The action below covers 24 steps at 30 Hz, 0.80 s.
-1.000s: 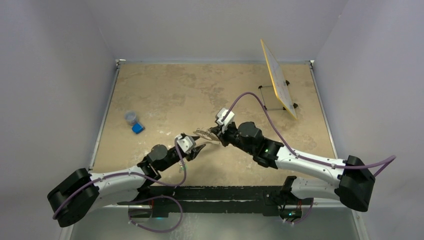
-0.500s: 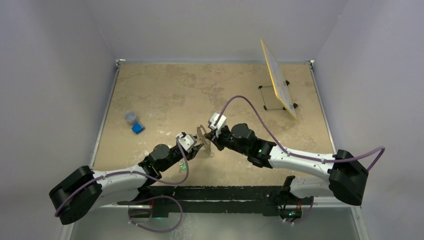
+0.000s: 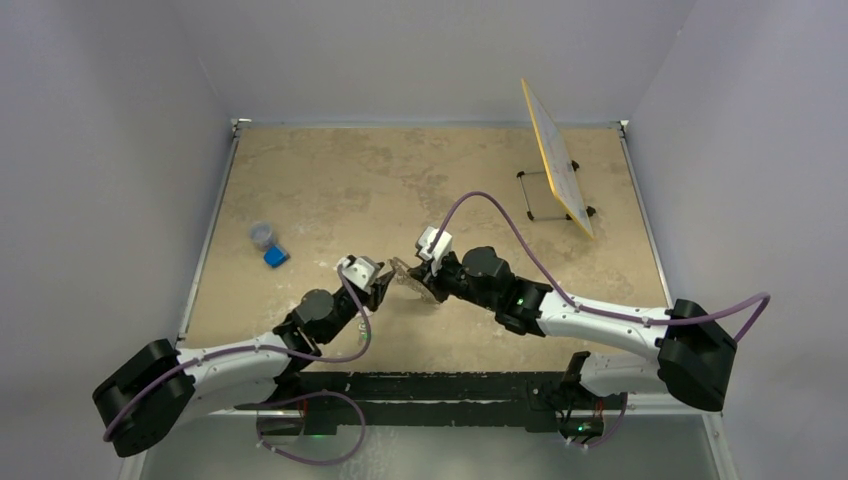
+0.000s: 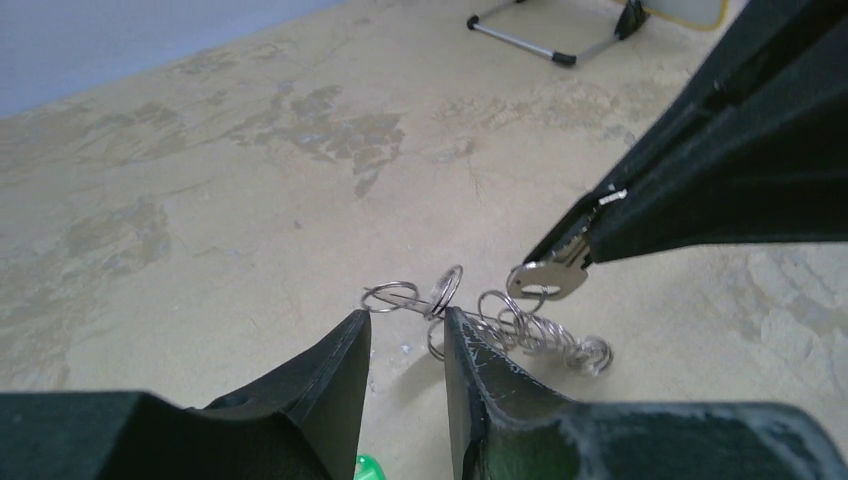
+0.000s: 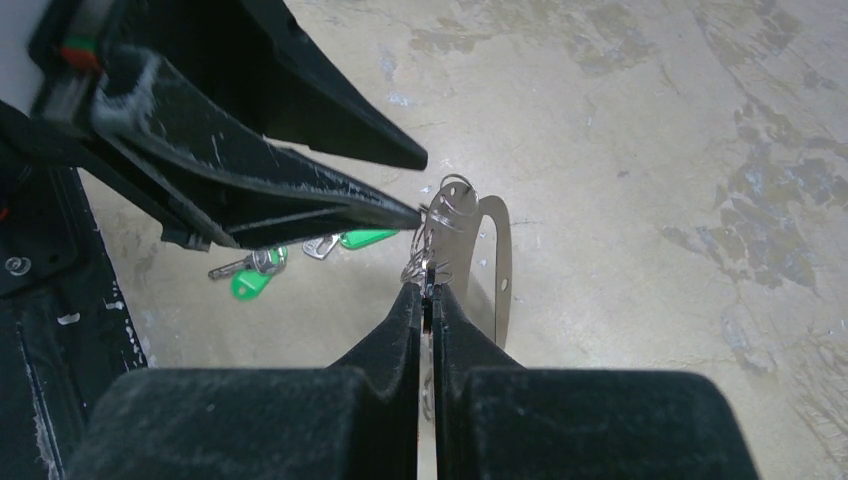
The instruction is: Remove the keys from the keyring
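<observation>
The keyring (image 5: 503,262) is a pale flat oval loop hanging just past my right fingertips; it also shows between the two grippers in the top view (image 3: 404,277). My right gripper (image 5: 428,290) is shut on a small silver key (image 4: 547,279) and holds it above the table (image 3: 424,284). A coil of small silver split rings (image 4: 540,335) hangs under that key. My left gripper (image 4: 405,325) is open, and its fingertips (image 4: 352,335) sit on either side of two small rings (image 4: 415,296) at the end of the coil.
A bunch of keys with green tags (image 5: 250,281) lies on the table under my left arm. A blue block (image 3: 276,256) and a small grey cup (image 3: 262,235) sit at the left. A yellow board on a wire stand (image 3: 558,158) stands at the back right.
My right gripper has moved left with the key and loop, then held still. My left gripper has shifted a little left and away, its tips now at the end rings.
</observation>
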Motion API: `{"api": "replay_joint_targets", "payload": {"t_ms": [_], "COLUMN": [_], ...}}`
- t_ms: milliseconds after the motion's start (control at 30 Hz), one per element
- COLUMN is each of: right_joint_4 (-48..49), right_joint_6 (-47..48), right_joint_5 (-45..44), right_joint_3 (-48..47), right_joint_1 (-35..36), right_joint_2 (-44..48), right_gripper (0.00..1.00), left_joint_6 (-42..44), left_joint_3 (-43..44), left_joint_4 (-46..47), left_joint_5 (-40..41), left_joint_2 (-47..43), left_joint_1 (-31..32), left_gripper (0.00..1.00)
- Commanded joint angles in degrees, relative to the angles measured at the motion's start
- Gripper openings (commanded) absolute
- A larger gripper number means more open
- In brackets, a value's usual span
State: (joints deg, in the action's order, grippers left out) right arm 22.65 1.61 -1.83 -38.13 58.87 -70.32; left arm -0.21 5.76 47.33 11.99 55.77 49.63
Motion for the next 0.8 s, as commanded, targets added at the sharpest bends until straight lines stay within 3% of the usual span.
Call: {"api": "replay_joint_targets", "payload": {"t_ms": [0, 167, 433, 767], "right_joint_4": [1.1, -0.5, -2.8, -5.9], "right_joint_6": [1.2, 0.6, -1.2, -6.4], "right_joint_5": [1.0, -0.4, -4.1, -6.7], "right_joint_3": [-1.1, -1.5, -3.7, -6.8], "right_joint_1": [0.3, 0.3, 0.3, 0.3], "right_joint_2": [1.6, 1.3, 0.4, -1.8], "right_gripper": [0.00, 0.00, 0.00, 0.00], "left_joint_6": [-5.2, -6.5, -4.9, -11.2], "left_joint_3": [1.3, 2.4, 3.5, 6.7], "left_joint_4": [1.8, -3.0, -8.9, -15.7], "left_joint_5": [6.1, 7.9, -6.2, 2.2], "left_joint_2": [-3.5, -7.4, -8.7, -9.3], "left_joint_1": [0.0, 0.0, 0.2, 4.4], "left_gripper": [0.33, 0.37, 0.41, 0.40]}}
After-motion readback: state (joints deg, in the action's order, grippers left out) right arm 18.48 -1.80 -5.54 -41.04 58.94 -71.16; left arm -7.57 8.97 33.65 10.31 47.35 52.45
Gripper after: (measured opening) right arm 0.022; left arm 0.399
